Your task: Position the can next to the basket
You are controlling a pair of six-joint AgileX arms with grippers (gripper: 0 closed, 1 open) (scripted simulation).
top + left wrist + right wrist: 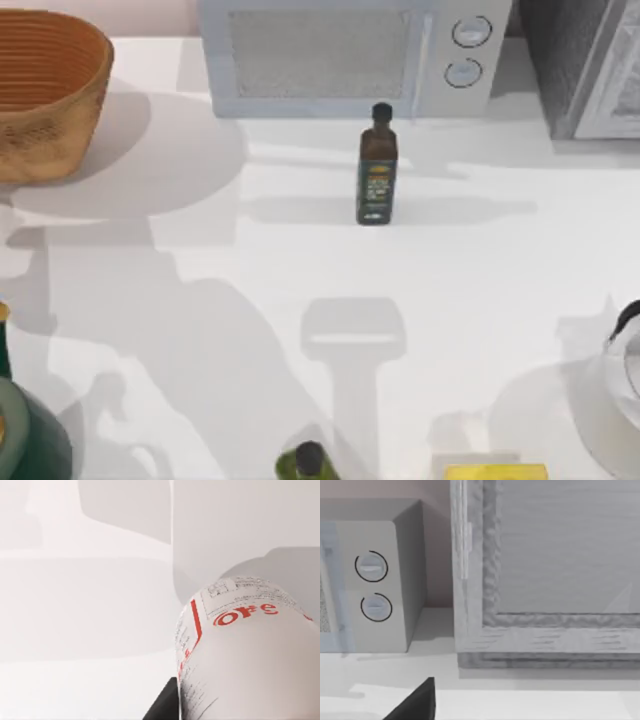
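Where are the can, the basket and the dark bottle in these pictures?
can (250,650): left wrist view, on its white side below the red lettering.
basket (55,110): top view, on its woven outer wall.
dark bottle (377,185): top view, on its green label.

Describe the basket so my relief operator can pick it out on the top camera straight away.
Start from the microwave along the table's far edge and go left to the far left corner. The basket stands there, cut off by the picture's edge. It is wide, round, tan-orange woven wicker with a ribbed inside, unlike the slim dark bottle standing mid-table.
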